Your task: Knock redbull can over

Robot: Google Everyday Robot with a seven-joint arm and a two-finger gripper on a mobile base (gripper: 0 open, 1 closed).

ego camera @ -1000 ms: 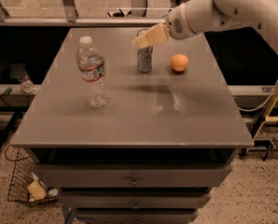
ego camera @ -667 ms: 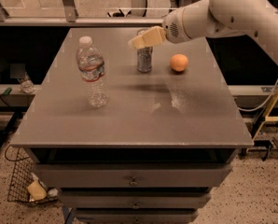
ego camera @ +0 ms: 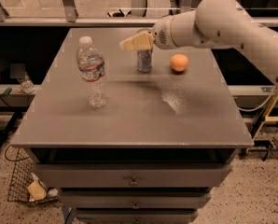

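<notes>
The redbull can [ego camera: 144, 61] stands upright at the back middle of the grey table [ego camera: 129, 120]. It is slim, silver and blue. My gripper [ego camera: 132, 43] with cream-coloured fingers reaches in from the right, across the can's upper part and slightly left of it. The white arm [ego camera: 213, 20] stretches in from the upper right.
A clear plastic water bottle [ego camera: 92, 73] with a white cap stands upright at the left of the table. A small orange fruit [ego camera: 178, 62] lies right of the can. Below the table top are drawers [ego camera: 132, 181]. A wire basket [ego camera: 29, 185] sits on the floor at the lower left.
My gripper and arm have moved left, from the can's upper right across its upper part. The can, bottle and orange have not moved.
</notes>
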